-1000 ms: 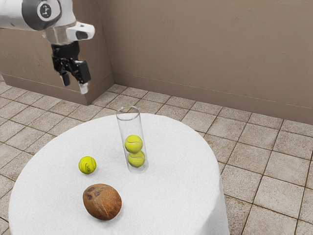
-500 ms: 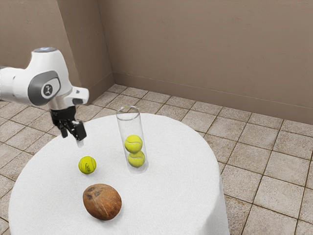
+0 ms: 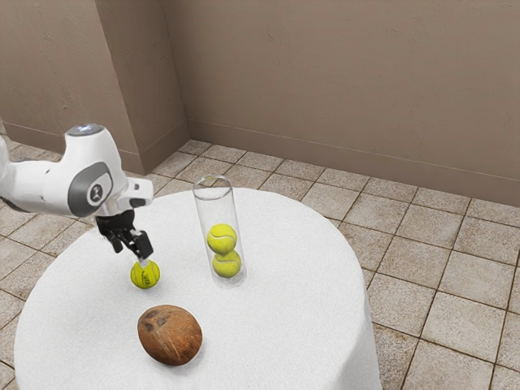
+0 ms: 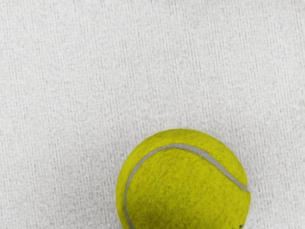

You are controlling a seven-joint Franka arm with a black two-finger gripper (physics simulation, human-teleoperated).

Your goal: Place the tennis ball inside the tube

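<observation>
While my fingers (image 3: 144, 245) hang apart above the loose ball (image 3: 145, 277) on the table (image 3: 276, 325) — coconut (image 3: 170, 335) at its five o'clock in the exterior view — a crooked squeeze could roll it away.

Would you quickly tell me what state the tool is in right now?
Tool: open, over the loose ball, holding nothing.

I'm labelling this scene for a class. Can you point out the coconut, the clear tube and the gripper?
Coconut (image 3: 170, 335): exterior view, middle of its shell.
Clear tube (image 3: 206, 218): exterior view, its wall above the balls.
Gripper (image 3: 132, 253): exterior view, between its fingertips.
</observation>
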